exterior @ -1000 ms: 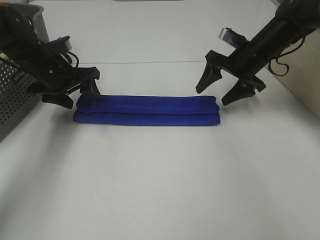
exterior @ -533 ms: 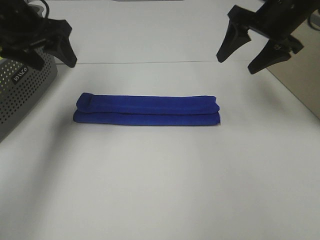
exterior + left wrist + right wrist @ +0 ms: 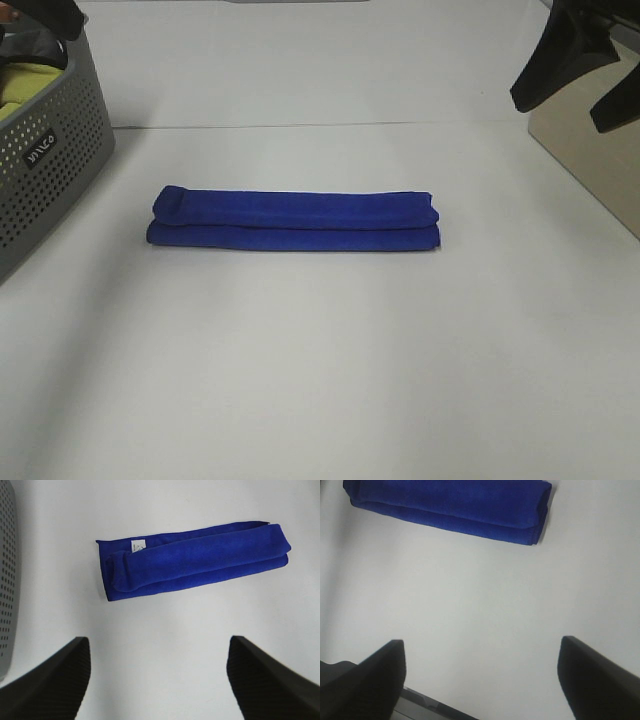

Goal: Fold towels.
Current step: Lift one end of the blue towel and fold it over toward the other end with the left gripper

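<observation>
The blue towel [image 3: 294, 219] lies folded into a long narrow strip on the white table, untouched. It also shows in the left wrist view [image 3: 192, 561], with its small white tag [image 3: 137, 545] at one corner, and in the right wrist view [image 3: 451, 507]. My right gripper [image 3: 580, 85] is open and empty, high at the far right, well clear of the towel; its fingers [image 3: 367, 677] frame bare table. My left gripper [image 3: 157, 677] is open and empty, raised above the table; only a dark bit of it [image 3: 45, 12] shows at the top left of the overhead view.
A grey perforated basket [image 3: 45, 170] with yellow-green cloth inside stands at the left edge. A beige surface [image 3: 600, 165] borders the table on the right. White table [image 3: 320, 350] spreads in front of the towel.
Both grippers have lifted up and outward from the towel's ends, leaving it folded on the table. The left arm has almost left the overhead view, uncovering the basket.
</observation>
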### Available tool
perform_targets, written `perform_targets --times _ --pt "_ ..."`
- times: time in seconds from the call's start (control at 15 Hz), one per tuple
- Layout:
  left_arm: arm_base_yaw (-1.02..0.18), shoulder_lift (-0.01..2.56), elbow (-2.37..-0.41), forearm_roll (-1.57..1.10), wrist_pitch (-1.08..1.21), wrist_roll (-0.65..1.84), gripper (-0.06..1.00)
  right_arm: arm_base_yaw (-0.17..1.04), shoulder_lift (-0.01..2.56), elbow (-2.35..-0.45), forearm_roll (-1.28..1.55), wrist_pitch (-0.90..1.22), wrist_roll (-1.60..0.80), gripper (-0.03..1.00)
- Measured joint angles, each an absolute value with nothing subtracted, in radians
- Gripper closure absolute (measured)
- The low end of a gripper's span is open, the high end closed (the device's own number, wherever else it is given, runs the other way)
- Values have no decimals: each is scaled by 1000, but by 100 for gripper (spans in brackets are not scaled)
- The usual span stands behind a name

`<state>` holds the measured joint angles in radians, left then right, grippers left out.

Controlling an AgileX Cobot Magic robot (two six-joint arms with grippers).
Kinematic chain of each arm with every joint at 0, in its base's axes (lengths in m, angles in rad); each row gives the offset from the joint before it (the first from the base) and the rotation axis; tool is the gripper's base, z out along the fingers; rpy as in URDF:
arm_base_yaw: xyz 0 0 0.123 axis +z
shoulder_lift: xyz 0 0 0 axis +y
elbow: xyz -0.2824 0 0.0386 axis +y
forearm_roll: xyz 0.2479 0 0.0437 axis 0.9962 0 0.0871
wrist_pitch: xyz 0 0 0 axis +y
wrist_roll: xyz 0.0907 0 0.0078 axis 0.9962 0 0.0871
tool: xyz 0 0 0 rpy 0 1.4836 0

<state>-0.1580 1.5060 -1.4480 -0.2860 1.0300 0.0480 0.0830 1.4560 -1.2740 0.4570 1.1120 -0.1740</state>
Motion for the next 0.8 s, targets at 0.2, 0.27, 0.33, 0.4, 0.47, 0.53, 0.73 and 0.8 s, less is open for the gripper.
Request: perform_targets --times 0.2,0.27,0.33,0.4,0.47,0.53,0.73,0.8 --pt "-158 1524 -1448 -286 1022 35 22 83 1451 -1254 458 1088 -174 19" --pt "-158 1532 -1448 -284 1005 32 22 83 1452 -1253 459 1074 -174 19" --pt "-158 1541 -1448 -284 973 32 22 83 1452 -1253 459 1051 -175 19" --pt "-158 1553 -1448 -284 925 32 22 83 1457 -1253 460 1023 -175 19" --pt "-158 1579 -1448 -284 881 32 22 83 1466 -1253 460 1000 -175 19" --pt "-158 1621 -1448 -284 848 31 22 83 1482 -1253 461 985 -175 19" --pt "-158 1904 -1448 -357 756 37 22 83 1569 -1253 456 977 -175 19" --pt "-158 1972 -1448 -386 705 51 22 83 1589 -1253 454 972 -175 19"
